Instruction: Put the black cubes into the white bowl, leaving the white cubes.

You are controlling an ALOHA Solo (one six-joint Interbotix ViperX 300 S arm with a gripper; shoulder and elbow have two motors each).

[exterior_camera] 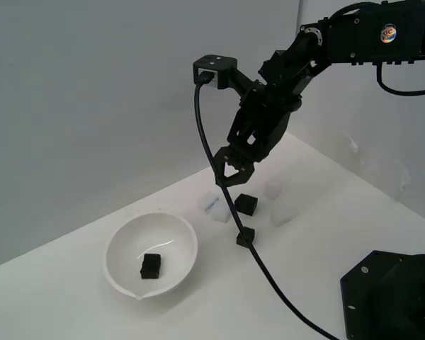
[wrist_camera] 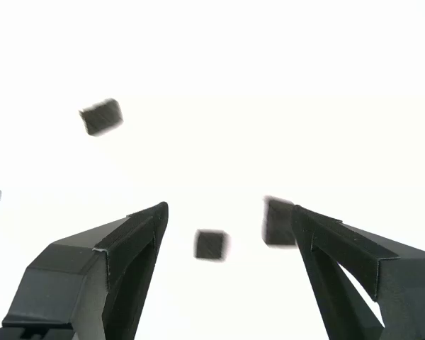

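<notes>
The white bowl (exterior_camera: 151,253) sits on the white table at the exterior view's left, with one black cube (exterior_camera: 151,265) inside. Two more black cubes (exterior_camera: 246,205) (exterior_camera: 245,236) lie on the table to its right. White cubes (exterior_camera: 211,205) (exterior_camera: 273,188) (exterior_camera: 282,214) lie around them. My gripper (exterior_camera: 234,174) hangs open and empty just above the farther black cube. In the blurred, washed-out wrist view, the gripper (wrist_camera: 228,212) is open with two black cubes (wrist_camera: 211,245) (wrist_camera: 278,222) between its fingers and a third (wrist_camera: 101,117) farther off. The bowl and white cubes do not show there.
A black cable (exterior_camera: 258,258) hangs from the wrist and runs across the table past the nearer black cube. A black robot base (exterior_camera: 393,297) stands at the exterior view's lower right. A grey wall is behind.
</notes>
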